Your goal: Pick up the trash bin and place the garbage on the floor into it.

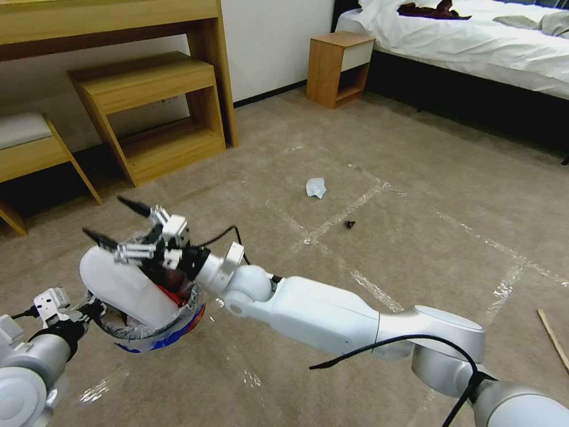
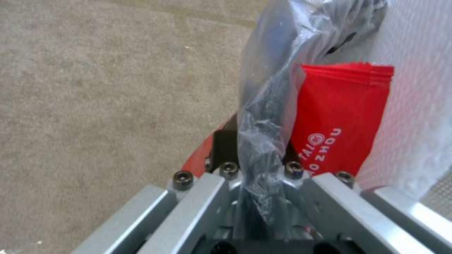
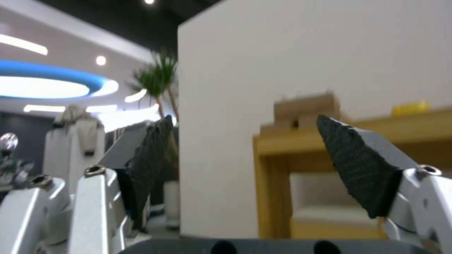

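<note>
The trash bin (image 1: 172, 337), red and blue with a clear bag lining, hangs low at the left, and my left gripper (image 1: 89, 309) is shut on its rim. In the left wrist view the left gripper (image 2: 259, 151) pinches the bin's rim (image 2: 200, 157) and the bag; inside lie a red wrapper (image 2: 339, 120) and a white slipper (image 2: 419, 88). The slipper (image 1: 118, 283) sticks out of the bin. My right gripper (image 1: 115, 222) hovers just above it, open and holding nothing; its pads (image 3: 362, 169) point up toward the wall. A white tissue wad (image 1: 316, 187), a small dark scrap (image 1: 349, 223) and a wooden stick (image 1: 554, 341) lie on the carpet.
A wooden desk with stepped stools (image 1: 148, 112) stands at the back left. A nightstand (image 1: 338, 68) and a bed (image 1: 474, 47) are at the back right. Clear tape lines (image 1: 349, 207) cross the carpet.
</note>
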